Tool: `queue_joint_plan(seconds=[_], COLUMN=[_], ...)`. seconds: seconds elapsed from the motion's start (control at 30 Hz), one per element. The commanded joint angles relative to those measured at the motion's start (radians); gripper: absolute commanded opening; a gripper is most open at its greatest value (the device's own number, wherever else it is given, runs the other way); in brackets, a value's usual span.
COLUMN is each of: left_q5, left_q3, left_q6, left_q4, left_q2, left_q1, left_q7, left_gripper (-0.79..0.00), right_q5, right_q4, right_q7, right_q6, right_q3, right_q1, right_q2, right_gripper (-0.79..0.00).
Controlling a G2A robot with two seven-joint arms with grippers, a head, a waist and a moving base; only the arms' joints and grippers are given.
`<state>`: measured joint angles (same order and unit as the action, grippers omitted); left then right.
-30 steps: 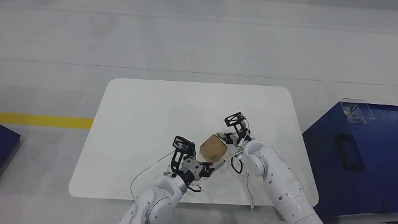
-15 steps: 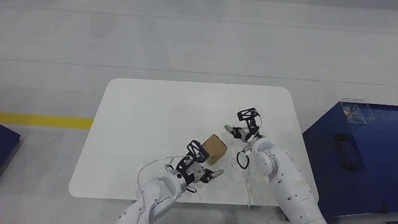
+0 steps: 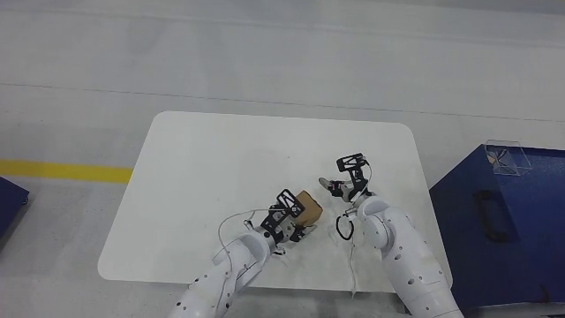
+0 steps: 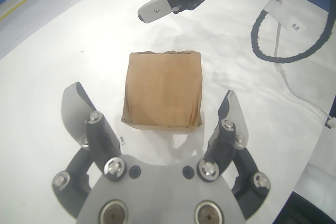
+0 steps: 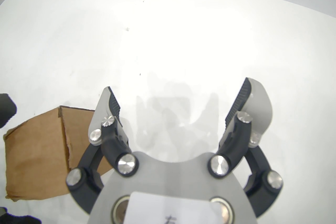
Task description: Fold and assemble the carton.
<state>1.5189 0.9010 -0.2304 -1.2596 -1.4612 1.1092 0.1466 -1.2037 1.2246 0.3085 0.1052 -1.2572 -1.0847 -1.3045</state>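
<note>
With left tool parted, flanking small brown cardboard carton on white tabletop, and right tool parted at 2 o'clock, close squarely, gently, on side walls.

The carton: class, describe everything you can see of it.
The carton is a small brown corrugated-cardboard box, folded into a squarish block with creased, slightly ragged edges. It rests on the white table. The open left gripper sits with a finger either side of it, no contact visible; the open right gripper is beside it, apart.
</note>
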Motion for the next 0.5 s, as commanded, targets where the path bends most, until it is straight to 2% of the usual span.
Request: queue_joint_plan(seconds=[0.0, 0.03, 0.13, 0.27, 0.47], left_q5=[-0.004, -0.008, -0.010, -0.014, -0.037], left_q3=[-0.008, -0.010, -0.017, -0.019, -0.005], left_q6=[0.000, -0.001, 0.001, 0.004, 0.007], left_q4=[0.014, 0.019, 0.032, 0.037, -0.002], left_q2=[-0.003, -0.005, -0.008, -0.010, -0.008], left_q1=[-0.009, -0.012, -0.019, -0.021, 0.004], left_q7=[0.004, 0.004, 0.013, 0.016, 0.014], left_gripper=[-0.311, -0.394, -0.502, -0.785, -0.785], right_q5=[0.000, 0.000, 0.000, 0.000, 0.047], right_q4=[0.000, 0.000, 0.000, 0.000, 0.030], right_q7=[0.000, 0.000, 0.000, 0.000, -0.047], right_q6=[0.000, 0.000, 0.000, 0.000, -0.032], right_q3=[0.000, 0.000, 0.000, 0.000, -0.047], right_q1=[0.000, 0.000, 0.000, 0.000, -0.030], right_q2=[0.000, 0.000, 0.000, 0.000, 0.004], right_gripper=[0.000, 0.000, 0.000, 0.000, 0.000])
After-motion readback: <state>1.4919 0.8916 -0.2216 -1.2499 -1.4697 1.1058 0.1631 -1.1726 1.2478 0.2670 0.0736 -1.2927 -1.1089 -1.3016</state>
